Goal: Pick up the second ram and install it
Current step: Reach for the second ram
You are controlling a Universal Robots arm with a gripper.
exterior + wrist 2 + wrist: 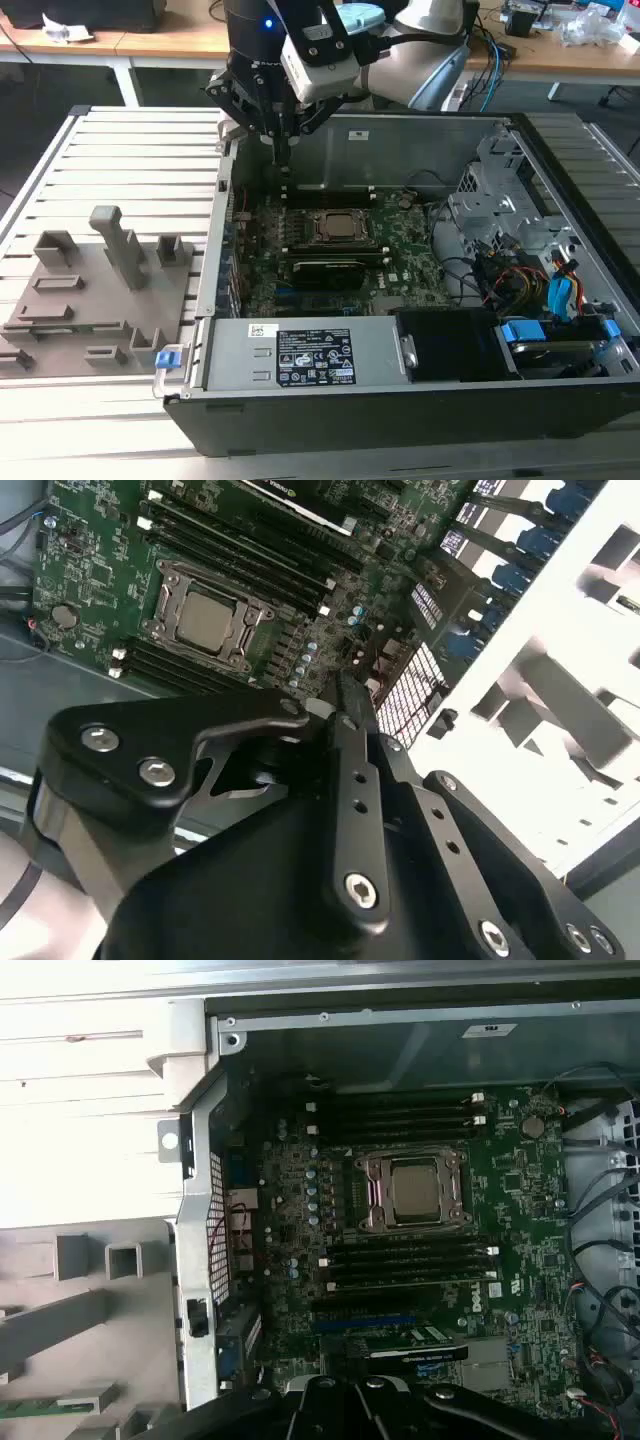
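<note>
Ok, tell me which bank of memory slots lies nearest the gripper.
The bank between the processor socket and the case wall, under the gripper; the other bank sits across the socket, beside the black card.

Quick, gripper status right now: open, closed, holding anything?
Gripper: closed, holding nothing; it hangs over the open computer case.
</note>
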